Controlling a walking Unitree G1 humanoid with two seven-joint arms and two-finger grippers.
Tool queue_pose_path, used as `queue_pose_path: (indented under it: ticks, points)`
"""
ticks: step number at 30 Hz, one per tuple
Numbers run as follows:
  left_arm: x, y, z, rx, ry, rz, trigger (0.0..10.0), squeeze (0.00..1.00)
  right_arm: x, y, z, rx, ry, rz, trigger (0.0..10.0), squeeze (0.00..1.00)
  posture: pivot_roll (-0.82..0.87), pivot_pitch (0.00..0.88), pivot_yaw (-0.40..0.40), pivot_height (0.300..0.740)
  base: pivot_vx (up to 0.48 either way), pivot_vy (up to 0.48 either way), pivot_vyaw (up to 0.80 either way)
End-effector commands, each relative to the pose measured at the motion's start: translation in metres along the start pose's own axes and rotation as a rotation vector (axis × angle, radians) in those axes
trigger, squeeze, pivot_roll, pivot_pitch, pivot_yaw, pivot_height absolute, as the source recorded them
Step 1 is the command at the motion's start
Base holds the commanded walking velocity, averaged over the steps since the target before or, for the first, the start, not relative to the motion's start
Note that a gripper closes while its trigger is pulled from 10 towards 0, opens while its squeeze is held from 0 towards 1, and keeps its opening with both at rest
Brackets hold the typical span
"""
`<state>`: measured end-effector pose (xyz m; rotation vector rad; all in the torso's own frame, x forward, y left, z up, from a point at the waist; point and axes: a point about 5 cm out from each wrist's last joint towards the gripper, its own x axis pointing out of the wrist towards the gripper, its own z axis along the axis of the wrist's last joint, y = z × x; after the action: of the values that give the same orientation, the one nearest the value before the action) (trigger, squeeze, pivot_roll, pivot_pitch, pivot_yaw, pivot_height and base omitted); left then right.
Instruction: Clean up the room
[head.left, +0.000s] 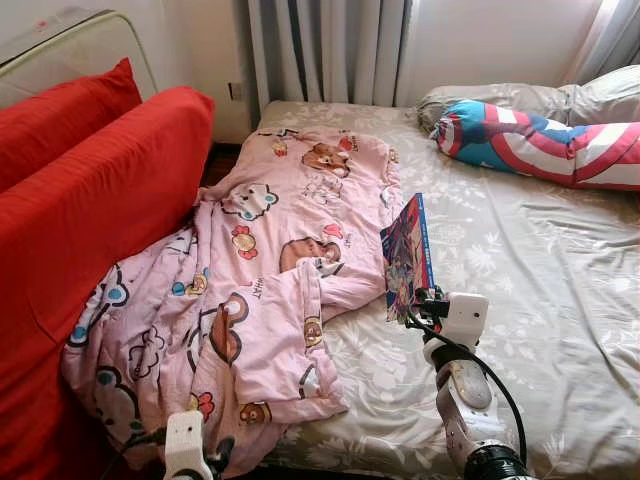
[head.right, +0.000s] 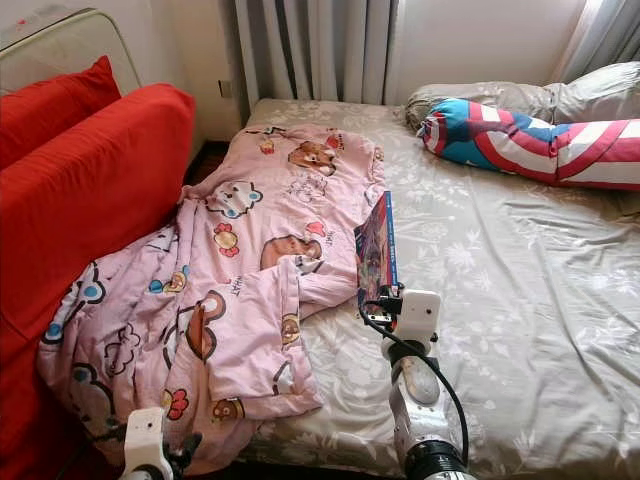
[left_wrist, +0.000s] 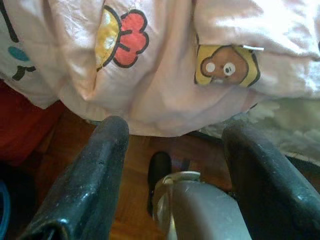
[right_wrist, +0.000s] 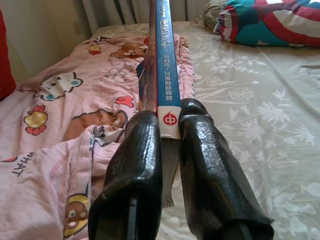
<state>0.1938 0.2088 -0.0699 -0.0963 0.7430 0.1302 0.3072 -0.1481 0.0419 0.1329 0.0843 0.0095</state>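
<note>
A thin book with a blue spine (head.left: 408, 256) stands on edge above the bed, next to the rumpled pink cartoon blanket (head.left: 270, 260). My right gripper (right_wrist: 169, 125) is shut on the book's lower end, its black fingers (right_wrist: 136, 165) pressing both covers. The blanket spills off the bed's near left corner toward the floor. My left gripper (left_wrist: 172, 145) hangs low by that corner, open with nothing between its fingers (left_wrist: 95, 175), above the blanket's drooping edge (left_wrist: 165, 90).
A red sofa (head.left: 90, 210) stands close along the bed's left side. A red, white and blue bolster (head.left: 540, 140) and grey pillows (head.left: 520, 98) lie at the bed's head. Grey floral sheet (head.left: 540, 290) covers the right half. Wooden floor (left_wrist: 140, 155) shows below the blanket.
</note>
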Motion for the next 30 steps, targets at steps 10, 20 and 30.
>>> queue_pose_path:
  ticks: [10,20,30]
  points:
    - [-0.0015,0.0016,-0.0053,0.043,0.028,0.006,10.0,0.0,0.0049,0.0045,0.0084,-0.008,-0.037,0.01,10.0,0.0,0.13,0.063,-0.021,0.738,0.0,-0.253,0.0]
    - [-0.0019,0.0005,-0.0068,0.047,0.031,0.008,10.0,0.0,0.0052,0.0038,0.009,-0.003,-0.04,0.008,10.0,0.0,0.12,0.069,-0.022,0.738,0.0,-0.327,-0.4]
    - [-0.0015,0.0007,-0.0052,0.047,0.024,0.006,10.0,0.0,0.0055,0.0055,0.0088,-0.014,-0.037,0.014,10.0,0.0,0.12,0.07,-0.021,0.738,0.0,-0.327,0.0]
